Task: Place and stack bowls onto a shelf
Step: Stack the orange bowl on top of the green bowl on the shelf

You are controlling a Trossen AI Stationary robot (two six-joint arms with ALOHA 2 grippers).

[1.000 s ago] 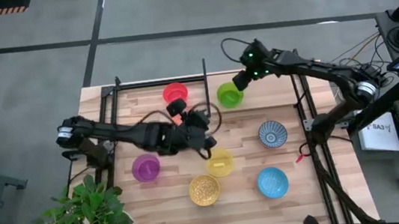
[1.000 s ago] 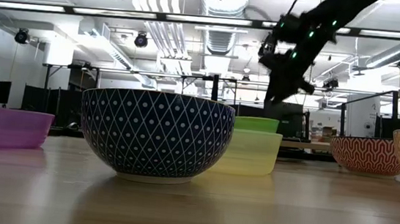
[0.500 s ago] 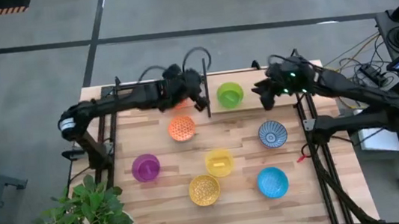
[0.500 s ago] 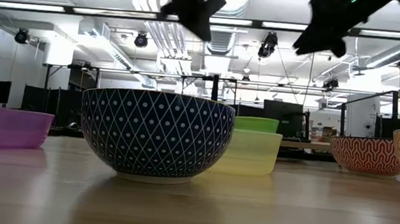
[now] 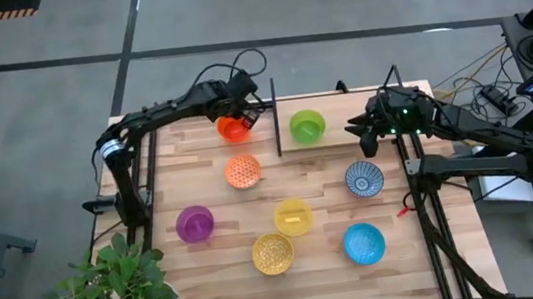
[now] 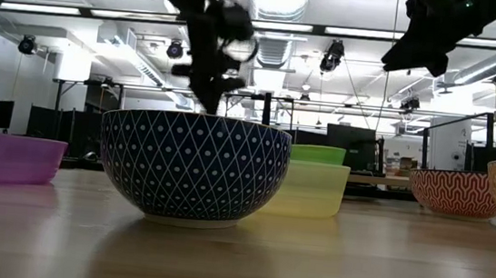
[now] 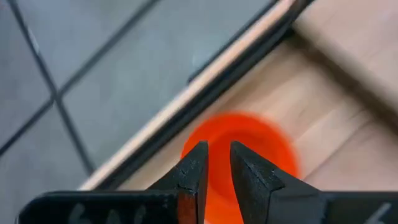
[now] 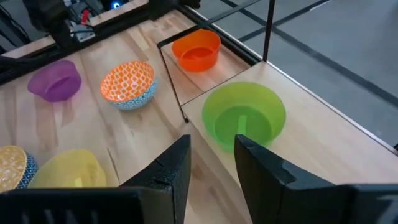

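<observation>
The red-orange bowl [image 5: 233, 128] stands near the table's far edge, left of a thin black post [image 5: 275, 118]. My left gripper [image 5: 245, 113] [image 7: 217, 155] hangs right over it, pointing down, fingers narrowly apart above one side of its rim. The green bowl [image 5: 307, 126] [image 8: 242, 118] rests on the light-wood shelf board [image 8: 311, 146]. My right gripper [image 5: 365, 136] [image 8: 212, 149] is open, raised, to the right of the green bowl. Six other bowls stand on the table. In the low view the gold patterned bowl hides the red-orange one. My left gripper comes at the red-orange bowl's rim [image 7: 198, 134] from above. I cannot tell whether its fingers touch it.
On the table stand the orange patterned bowl [image 5: 242, 170], purple bowl [image 5: 194, 223], yellow bowl [image 5: 293, 216], gold patterned bowl [image 5: 272, 253], light blue bowl [image 5: 365, 243] and blue-and-white bowl [image 5: 363, 178]. A potted plant [image 5: 112, 298] fills the near left corner.
My left gripper has swung from the table's middle, near the yellow bowl, to the far edge and then come down over the red-orange bowl. My right gripper has risen from the green bowl and drawn back toward the table's right edge. The green bowl has stayed in place.
</observation>
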